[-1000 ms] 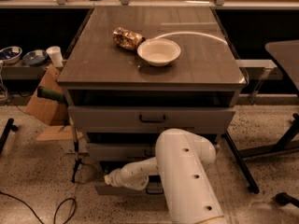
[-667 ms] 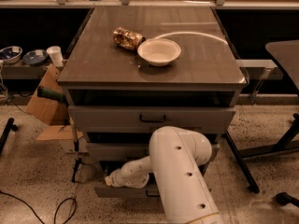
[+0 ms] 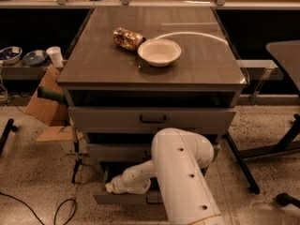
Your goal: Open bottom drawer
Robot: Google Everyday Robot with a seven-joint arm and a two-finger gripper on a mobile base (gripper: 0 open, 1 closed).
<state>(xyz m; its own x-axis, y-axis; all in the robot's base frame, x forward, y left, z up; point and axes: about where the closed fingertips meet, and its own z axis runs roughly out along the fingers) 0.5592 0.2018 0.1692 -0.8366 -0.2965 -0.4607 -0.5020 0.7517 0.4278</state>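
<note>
The bottom drawer [image 3: 123,199] is the lowest front of the cabinet [image 3: 103,64], close to the floor. It stands a little forward of the fronts above, with a dark gap behind its top edge. Only its left part shows, and a bit of its black handle [image 3: 153,201] peeks out beside the arm [image 3: 183,172].

The arm's thick white body stands in front of the cabinet and hides the drawer's right half and much of the middle drawer [image 3: 117,152]. The forearm bends left and down, ending in the gripper [image 3: 111,187]. The gripper sits just above the drawer's top edge, left of the handle and over the dark gap. It is shut, but whether it is clamped on anything cannot be told.

The top drawer [image 3: 108,119] is in plain view with its own handle [image 3: 153,120]. On the cabinet top a white bowl [image 3: 159,52] rests, with a crumpled packet [image 3: 127,38] just beside it on the left.

Left of the cabinet, a cardboard box [image 3: 44,97] leans on the floor, with a cup [image 3: 55,56] on a low shelf above it. A black cable [image 3: 65,210] loops on the floor near the drawer's left end. To the right, a dark table [image 3: 286,55] stands well apart.
</note>
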